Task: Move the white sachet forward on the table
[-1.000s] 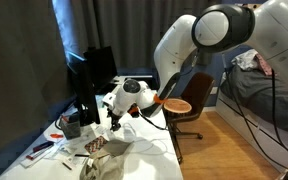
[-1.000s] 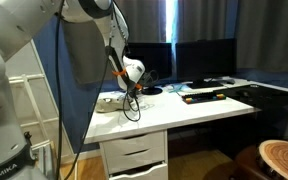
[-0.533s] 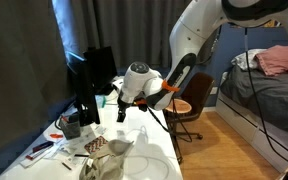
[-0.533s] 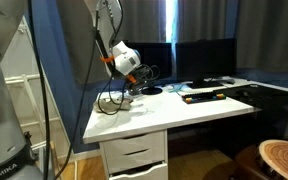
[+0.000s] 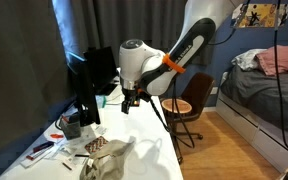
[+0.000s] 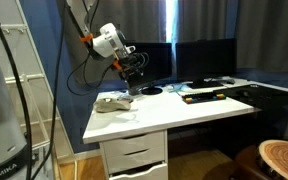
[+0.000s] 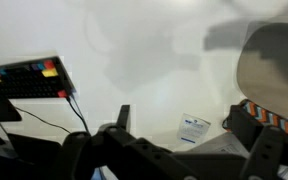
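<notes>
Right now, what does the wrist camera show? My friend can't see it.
A small white sachet with blue print lies on the white table, seen between the robot's open dark fingers. A dark gadget with colourful patches sits at the left, a beige thing at the right.

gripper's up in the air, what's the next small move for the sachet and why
Probably move across and down. The gripper hangs open and empty above the table. In the wrist view the white sachet lies flat below it, roughly between its fingers, but the gripper must move across as well as down to reach it.
</notes>
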Robot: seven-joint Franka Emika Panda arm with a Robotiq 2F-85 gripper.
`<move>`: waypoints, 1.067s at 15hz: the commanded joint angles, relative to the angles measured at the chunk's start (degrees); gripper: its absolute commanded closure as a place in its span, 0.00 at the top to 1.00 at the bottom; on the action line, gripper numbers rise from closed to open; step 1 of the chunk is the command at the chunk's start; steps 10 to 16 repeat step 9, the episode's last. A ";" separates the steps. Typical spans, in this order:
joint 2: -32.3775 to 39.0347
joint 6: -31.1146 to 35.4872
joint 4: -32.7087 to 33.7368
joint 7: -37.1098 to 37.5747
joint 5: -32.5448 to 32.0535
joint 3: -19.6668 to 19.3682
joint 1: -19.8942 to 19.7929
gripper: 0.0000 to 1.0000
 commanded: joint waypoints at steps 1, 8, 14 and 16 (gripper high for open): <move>-9.71 -12.31 -4.34 6.06 3.48 -1.22 3.81 1.00; -6.96 -12.57 -1.77 4.67 2.35 -1.17 3.69 1.00; -6.70 -12.49 -1.75 4.66 2.36 -1.29 3.70 1.00; -6.70 -12.49 -1.75 4.66 2.36 -1.29 3.70 1.00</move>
